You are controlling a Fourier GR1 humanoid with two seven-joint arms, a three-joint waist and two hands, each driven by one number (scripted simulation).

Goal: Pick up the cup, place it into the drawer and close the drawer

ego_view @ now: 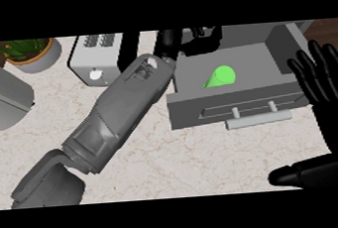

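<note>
Bare counter (167, 156) lies free before the open drawer (237, 101); a toaster (98, 56) apparently crowds its left.

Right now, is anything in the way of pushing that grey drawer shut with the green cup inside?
Yes, the left hand blocks it. The green cup lies on its side inside the open grey drawer. The left hand is at the drawer's back left corner, and the open right hand is beside its right end.

counter (204, 158) pale veined marble, matt; drawer (201, 106) smooth grey metal; cup (221, 76) glossy green plastic.
</note>
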